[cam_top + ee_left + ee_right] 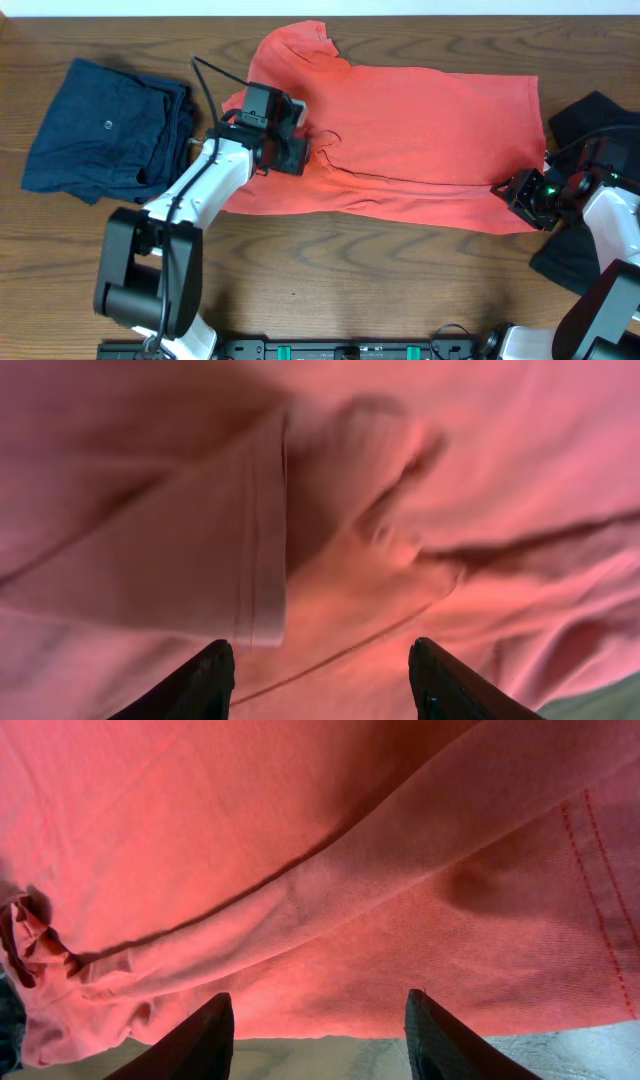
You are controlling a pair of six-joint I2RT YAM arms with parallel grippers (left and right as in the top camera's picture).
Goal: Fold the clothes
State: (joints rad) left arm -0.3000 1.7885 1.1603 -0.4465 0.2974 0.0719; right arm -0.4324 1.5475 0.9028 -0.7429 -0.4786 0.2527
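Counted on tabletop (350,270): 3 garments: 1 red shirt (420,130), 1 navy (100,130), 1 black (592,118).

Red shirt: spread crosswise over the middle, reaching toward the far edge; plain side up, some creases, lower edge uneven. One sleeve flap folded over the body, hem visible in left wrist view (180,550). Double stitched hem line at the right in right wrist view (600,870), small bunch of cloth at the left there.

Navy: loosely folded near the far-left corner, apart from the shirt, just beside the left arm.

Black: crumpled at the right edge, seen as two patches, one beyond and one nearer than the right arm; touching the shirt's right end.

Counted arms: 2, each with 1 tool, 2 fingers per tool.

Left tool (290,140): over the shirt's left part, at the sleeve fold; fingers (200,680) spread about halfway above the cloth, so part open.

Right tool (520,195): at the shirt's near-right corner, over its lower edge; fingers (205,1035) spread about halfway likewise, part open, strip of tabletop visible between them below the cloth edge.
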